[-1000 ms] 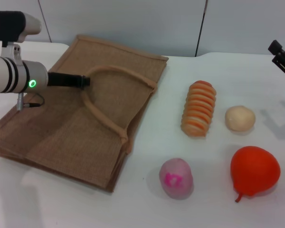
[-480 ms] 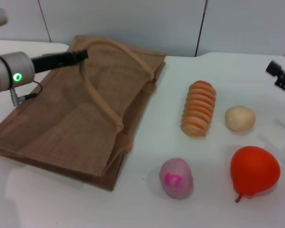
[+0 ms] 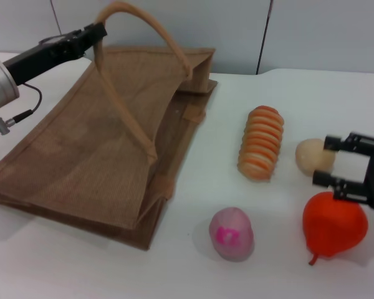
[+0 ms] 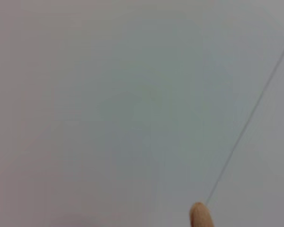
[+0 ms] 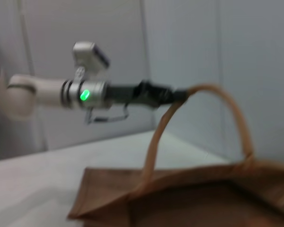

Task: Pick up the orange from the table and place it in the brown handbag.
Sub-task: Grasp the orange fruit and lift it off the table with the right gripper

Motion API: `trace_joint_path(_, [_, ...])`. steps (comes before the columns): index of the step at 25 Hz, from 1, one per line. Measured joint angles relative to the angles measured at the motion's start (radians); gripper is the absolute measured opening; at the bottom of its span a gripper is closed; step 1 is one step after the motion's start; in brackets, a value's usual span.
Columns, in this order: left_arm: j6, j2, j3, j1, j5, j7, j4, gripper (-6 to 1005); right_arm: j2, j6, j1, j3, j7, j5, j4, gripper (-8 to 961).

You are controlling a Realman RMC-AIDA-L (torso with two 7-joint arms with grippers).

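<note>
The orange [image 3: 334, 228] lies on the white table at the front right, stem tip toward the front. My right gripper [image 3: 327, 162] is open and empty, just above and behind the orange, next to the beige ball. The brown handbag [image 3: 100, 156] lies at the left. My left gripper [image 3: 97, 31] is shut on one loop handle [image 3: 143, 32] and holds it high, so the bag's upper side is lifted and its mouth gapes. The right wrist view shows the left gripper [image 5: 173, 94] on the handle and the handbag [image 5: 180, 196]. The left wrist view shows only wall and a handle tip [image 4: 201, 216].
A ribbed orange-and-cream oblong [image 3: 260, 142] lies in the middle. A pale beige ball [image 3: 310, 156] lies to its right, close to my right gripper. A pink ball [image 3: 230, 233] lies at the front between the bag and the orange.
My left gripper has risen with the handle, lifting the bag's upper side open. My right gripper has come in from the right edge to just above the orange.
</note>
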Motion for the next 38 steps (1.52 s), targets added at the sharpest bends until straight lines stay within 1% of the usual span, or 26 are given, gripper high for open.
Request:
trace_joint_path(2, [-0.03, 0.004, 0.0, 0.005, -0.013, 0.001, 0.0, 127, 0.001, 0.0, 0.007, -0.022, 0.007, -0.029, -0.001, 737])
trace_joint_path(7, [-0.087, 0.008, -0.001, 0.011, -0.04, 0.002, 0.0, 124, 0.004, 0.023, 0.027, -0.03, 0.055, -0.123, -0.034, 737])
trace_joint_path(12, [-0.126, 0.013, -0.002, 0.014, -0.051, 0.002, 0.0, 124, 0.005, 0.029, 0.031, -0.029, 0.077, -0.153, -0.059, 736])
trace_joint_path(21, [-0.153, 0.016, -0.001, 0.02, -0.052, 0.005, 0.0, 125, 0.006, 0.053, 0.034, -0.031, 0.129, -0.209, -0.102, 736])
trace_joint_path(32, [-0.171, 0.017, -0.002, 0.02, -0.053, 0.009, 0.0, 121, 0.006, 0.113, 0.051, -0.032, 0.169, -0.305, -0.101, 736])
trace_joint_path(38, [-0.171, 0.017, -0.002, 0.02, -0.053, 0.01, 0.0, 121, 0.007, 0.125, 0.053, -0.032, 0.173, -0.313, -0.103, 735])
